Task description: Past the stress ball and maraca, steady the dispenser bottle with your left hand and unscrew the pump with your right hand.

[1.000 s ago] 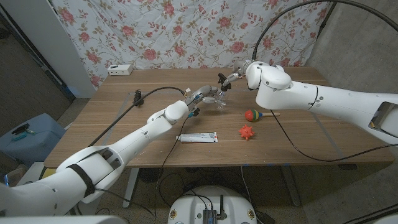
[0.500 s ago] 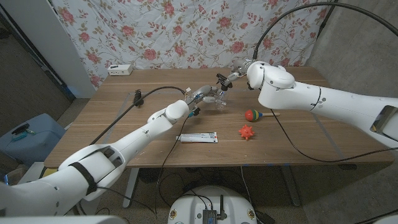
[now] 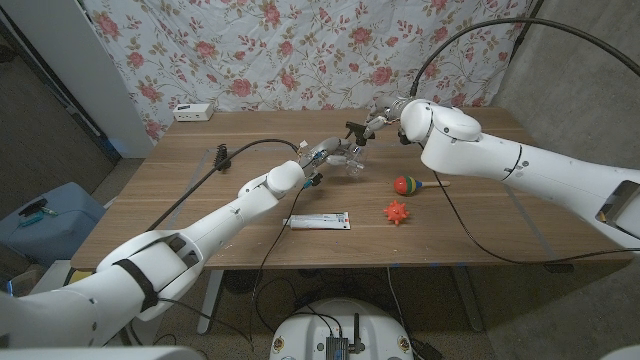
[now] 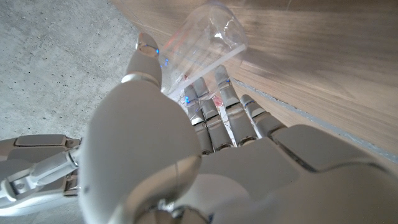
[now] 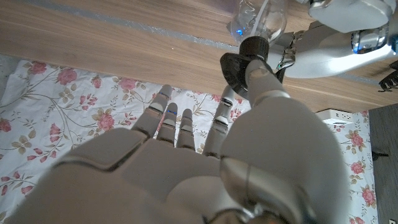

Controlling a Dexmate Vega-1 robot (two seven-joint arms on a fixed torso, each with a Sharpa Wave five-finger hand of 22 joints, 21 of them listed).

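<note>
Clear glossy plastic bottle (image 4: 205,40) (black pump (image 5: 244,67)) on matt wooden table (image 3: 200,190).

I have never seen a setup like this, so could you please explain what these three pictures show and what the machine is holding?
This is a two-armed robot at a wooden table. The wide picture looks down from its head; the other two come from cameras on each wrist, looking along the hand. The left hand grips a clear dispenser bottle. The right hand has a fingertip at the black pump, its other fingers spread. Also on the table lie a colourful maraca, an orange spiky stress ball and a white tube.
</note>
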